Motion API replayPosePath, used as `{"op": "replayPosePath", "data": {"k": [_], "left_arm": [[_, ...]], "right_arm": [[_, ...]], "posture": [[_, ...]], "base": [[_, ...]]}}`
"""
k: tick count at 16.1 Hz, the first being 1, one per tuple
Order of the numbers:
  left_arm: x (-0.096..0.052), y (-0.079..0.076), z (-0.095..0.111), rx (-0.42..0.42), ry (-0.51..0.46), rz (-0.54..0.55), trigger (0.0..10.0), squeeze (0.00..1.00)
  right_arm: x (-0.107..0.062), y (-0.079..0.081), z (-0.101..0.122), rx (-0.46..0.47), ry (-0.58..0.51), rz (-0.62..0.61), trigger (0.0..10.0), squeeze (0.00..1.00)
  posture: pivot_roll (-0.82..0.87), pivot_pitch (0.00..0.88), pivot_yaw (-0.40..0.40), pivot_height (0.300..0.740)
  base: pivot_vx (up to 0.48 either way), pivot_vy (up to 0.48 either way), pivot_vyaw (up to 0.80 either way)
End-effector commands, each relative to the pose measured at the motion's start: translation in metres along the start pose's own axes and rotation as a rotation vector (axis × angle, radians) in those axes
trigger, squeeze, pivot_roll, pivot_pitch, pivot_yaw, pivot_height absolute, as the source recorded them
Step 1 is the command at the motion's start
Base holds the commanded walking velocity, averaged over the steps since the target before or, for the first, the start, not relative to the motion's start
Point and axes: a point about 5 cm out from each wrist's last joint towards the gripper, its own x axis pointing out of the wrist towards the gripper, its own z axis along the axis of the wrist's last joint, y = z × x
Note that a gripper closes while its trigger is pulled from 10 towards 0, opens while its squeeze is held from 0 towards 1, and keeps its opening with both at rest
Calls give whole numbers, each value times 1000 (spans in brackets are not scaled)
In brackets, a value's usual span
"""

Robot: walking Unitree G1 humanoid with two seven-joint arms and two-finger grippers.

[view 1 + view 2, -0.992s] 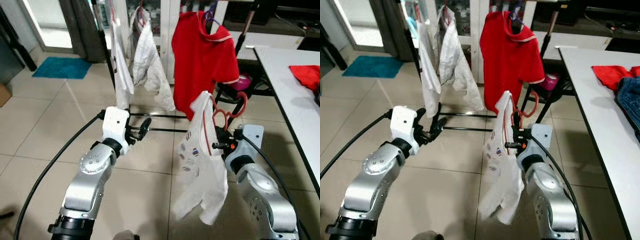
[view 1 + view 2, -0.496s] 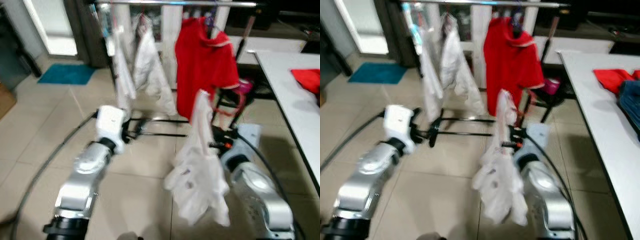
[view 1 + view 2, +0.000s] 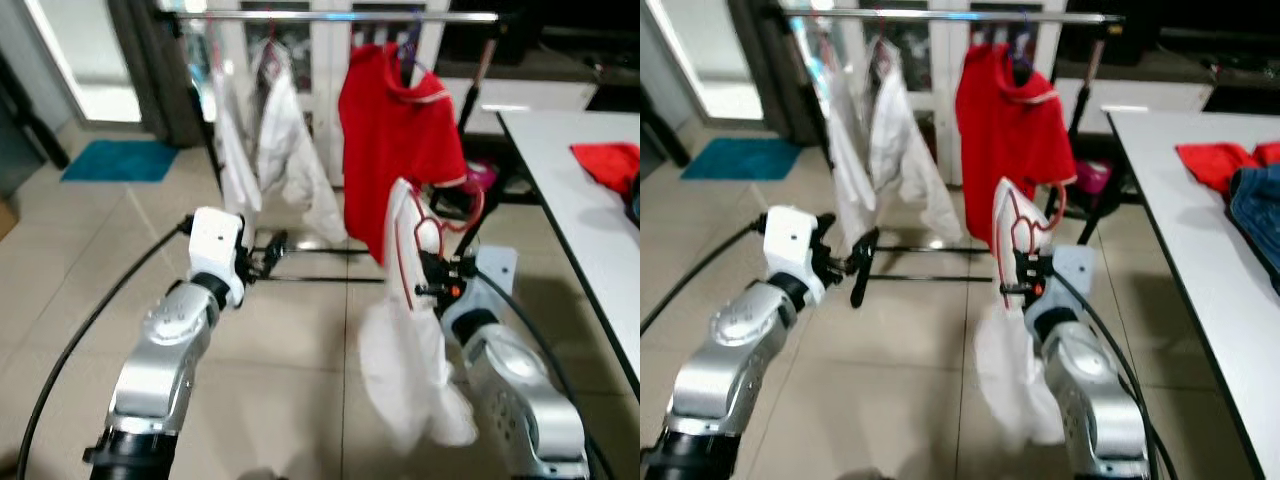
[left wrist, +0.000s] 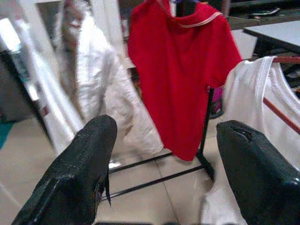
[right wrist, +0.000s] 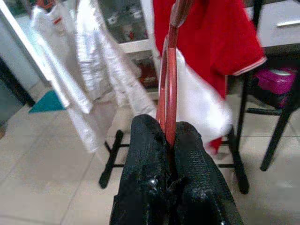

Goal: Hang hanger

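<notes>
Right wrist view: right end effector (image 5: 169, 136) clamps the red hanger (image 5: 169, 70) (white shirt (image 3: 405, 330) on it); rail (image 3: 330, 16) looks nearer, left end effector (image 4: 161, 154) spread wide.

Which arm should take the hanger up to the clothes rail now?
Right. The right gripper is already shut on the red hanger carrying the white garment, in front of the clothes rail. The left gripper is open and holds nothing.
</notes>
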Motion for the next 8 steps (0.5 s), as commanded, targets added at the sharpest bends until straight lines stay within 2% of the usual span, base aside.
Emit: {"op": "replayPosePath", "data": {"k": [1, 8], "left_arm": [[3, -6, 1, -1, -3, -25, 10000, 0], [2, -8, 0, 2, 2, -38, 10000, 0]], "right_arm": [[-2, -5, 8, -9, -37, -7, 10000, 0], [-1, -5, 9, -23, -39, -3, 10000, 0]], "posture": [[39, 52, 31, 740], [35, 42, 33, 740]], "base": [[311, 0, 0], [311, 0, 0]]}}
